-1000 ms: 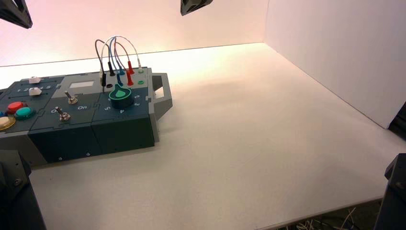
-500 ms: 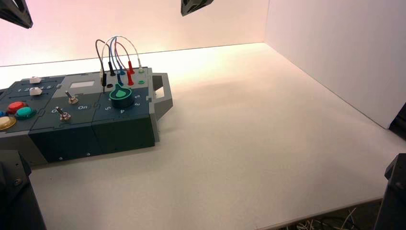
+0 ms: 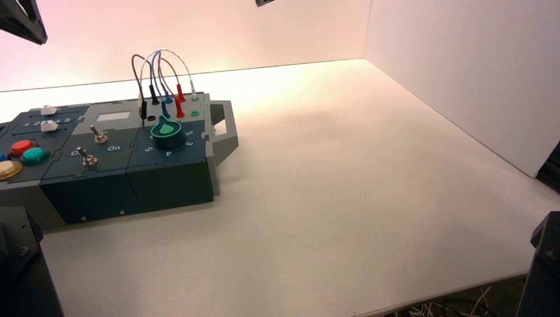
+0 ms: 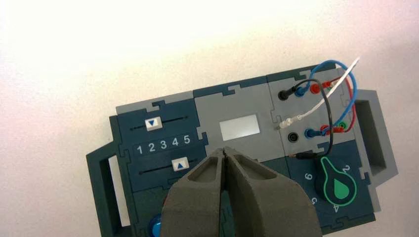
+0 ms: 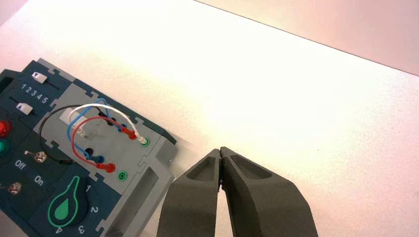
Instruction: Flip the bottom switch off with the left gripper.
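Above the box (image 4: 212, 116), left hand (image 3: 25, 25) pressed together, empty. Keep it so; lower beside the bottom switch (image 3: 87, 158), nudge only the lever toward Off.

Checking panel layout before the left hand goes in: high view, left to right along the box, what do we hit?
Red button → white slider cap nearer the robot → bottom toggle switch → top toggle switch → green pointer knob → gray side handle
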### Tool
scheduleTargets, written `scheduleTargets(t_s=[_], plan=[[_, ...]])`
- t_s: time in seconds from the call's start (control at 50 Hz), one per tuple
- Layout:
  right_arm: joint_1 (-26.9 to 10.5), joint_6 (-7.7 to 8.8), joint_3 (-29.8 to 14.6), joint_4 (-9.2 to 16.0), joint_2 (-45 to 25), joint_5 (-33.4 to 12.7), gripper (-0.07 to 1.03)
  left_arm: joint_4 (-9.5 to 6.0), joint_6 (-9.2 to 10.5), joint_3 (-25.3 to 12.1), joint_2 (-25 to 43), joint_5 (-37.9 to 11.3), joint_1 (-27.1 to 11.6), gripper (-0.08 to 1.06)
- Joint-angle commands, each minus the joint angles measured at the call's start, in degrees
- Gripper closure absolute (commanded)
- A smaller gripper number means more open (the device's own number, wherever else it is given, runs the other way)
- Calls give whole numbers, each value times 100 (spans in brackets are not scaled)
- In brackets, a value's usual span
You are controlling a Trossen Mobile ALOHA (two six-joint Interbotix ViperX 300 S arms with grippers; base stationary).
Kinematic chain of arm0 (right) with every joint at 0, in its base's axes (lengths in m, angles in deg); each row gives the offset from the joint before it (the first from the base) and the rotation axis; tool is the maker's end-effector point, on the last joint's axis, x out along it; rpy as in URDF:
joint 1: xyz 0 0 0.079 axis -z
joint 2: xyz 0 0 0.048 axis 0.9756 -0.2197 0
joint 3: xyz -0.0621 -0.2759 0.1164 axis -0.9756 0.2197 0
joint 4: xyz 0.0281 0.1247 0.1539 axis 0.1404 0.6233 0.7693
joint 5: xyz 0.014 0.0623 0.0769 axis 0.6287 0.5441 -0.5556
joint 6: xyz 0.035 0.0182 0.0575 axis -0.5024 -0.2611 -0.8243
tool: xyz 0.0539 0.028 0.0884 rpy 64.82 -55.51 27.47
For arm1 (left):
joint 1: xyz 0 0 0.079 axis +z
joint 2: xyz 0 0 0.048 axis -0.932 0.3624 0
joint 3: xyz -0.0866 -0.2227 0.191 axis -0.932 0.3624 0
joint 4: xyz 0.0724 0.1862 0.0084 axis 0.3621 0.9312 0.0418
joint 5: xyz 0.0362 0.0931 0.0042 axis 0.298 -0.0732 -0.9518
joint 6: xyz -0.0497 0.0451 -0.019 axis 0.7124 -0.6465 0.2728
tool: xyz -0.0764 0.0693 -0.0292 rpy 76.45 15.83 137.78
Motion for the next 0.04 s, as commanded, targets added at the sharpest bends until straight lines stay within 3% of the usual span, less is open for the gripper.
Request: scheduleTargets(t_s=[0.02,0.04], plan=[[35,9,-105,18,193,0,98,0,-18,-70,-26,9,26,101],[35,0,-105,18,193,0,98,0,-18,-70,-26,9,26,101]])
